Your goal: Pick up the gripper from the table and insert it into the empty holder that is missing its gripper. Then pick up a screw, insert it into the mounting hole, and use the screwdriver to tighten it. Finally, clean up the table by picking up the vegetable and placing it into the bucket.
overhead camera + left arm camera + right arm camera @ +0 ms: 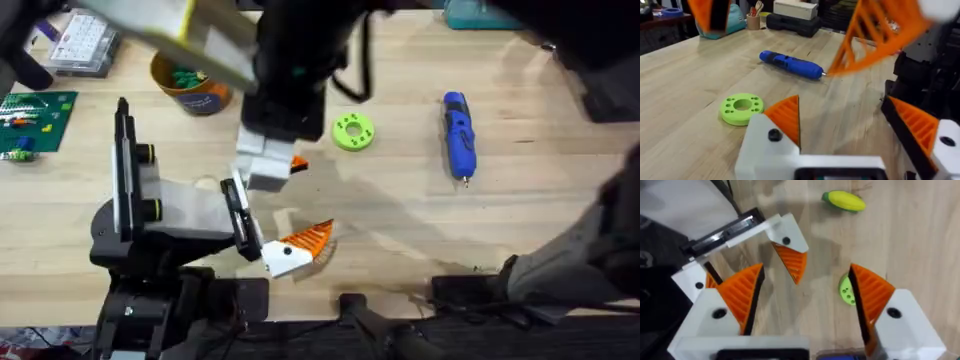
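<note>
The holder (180,215) stands at the left, its black clamp face turned right. The gripper (297,248), a white block with an orange fin, rests against that face's lower end; I cannot tell whether it is seated. My right gripper (805,266) hovers open above the holder's white rail (740,232), with nothing between its fingers. Low over the table (400,230), my left gripper (843,97) is open and faces the blue screwdriver (790,65). The vegetable (842,201) lies on the wood beyond the holder. The orange bucket (190,85) stands at the back left. The screw is out of view.
A green disc with holes (352,131) lies mid-table, left of the screwdriver (458,135). A clear parts box (80,40) and a green board (35,120) sit at the far left. A dark arm (290,70) hangs over the table's middle. Bare wood lies between disc and screwdriver.
</note>
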Tool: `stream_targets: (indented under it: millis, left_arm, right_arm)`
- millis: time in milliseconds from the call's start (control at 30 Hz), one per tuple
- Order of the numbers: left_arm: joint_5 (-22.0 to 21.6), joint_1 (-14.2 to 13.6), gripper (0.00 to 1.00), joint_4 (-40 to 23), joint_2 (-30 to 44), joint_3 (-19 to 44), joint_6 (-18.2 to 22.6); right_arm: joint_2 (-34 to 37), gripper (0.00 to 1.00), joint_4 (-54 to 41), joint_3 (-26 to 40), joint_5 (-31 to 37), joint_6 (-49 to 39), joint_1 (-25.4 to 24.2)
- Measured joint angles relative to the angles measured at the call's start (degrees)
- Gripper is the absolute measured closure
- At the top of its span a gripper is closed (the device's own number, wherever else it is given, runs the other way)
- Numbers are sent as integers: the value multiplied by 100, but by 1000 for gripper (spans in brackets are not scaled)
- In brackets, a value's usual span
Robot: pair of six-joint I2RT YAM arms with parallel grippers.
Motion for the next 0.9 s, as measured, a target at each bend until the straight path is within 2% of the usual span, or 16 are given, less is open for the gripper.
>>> stream_targets:
  millis: [100,200,467,500,633,833,900]
  left_arm:
    - [0,0,13,0,0,0,0]
    - [0,0,13,0,0,0,2]
    - [0,0,13,0,0,0,0]
    - [0,0,13,0,-2,0,2]
    - [0,0,13,2,0,0,2]
    - [0,0,13,0,0,0,2]
    - [0,0,13,0,0,0,2]
  right_arm:
    - [-334,6,179,-121,-22,2,-138]
    - [-786,6,588,-595,-104,28,-324]
    - [-2103,6,1549,-2501,-605,70,-1028]
    - [-2563,5,1635,-3095,-918,79,-1433]
    - [-2818,5,1401,-3388,-1196,32,-1849]
    - [-2853,5,681,-3529,-1629,-545,-2088]
    - [-2853,5,709,-3529,-1687,-644,-2171]
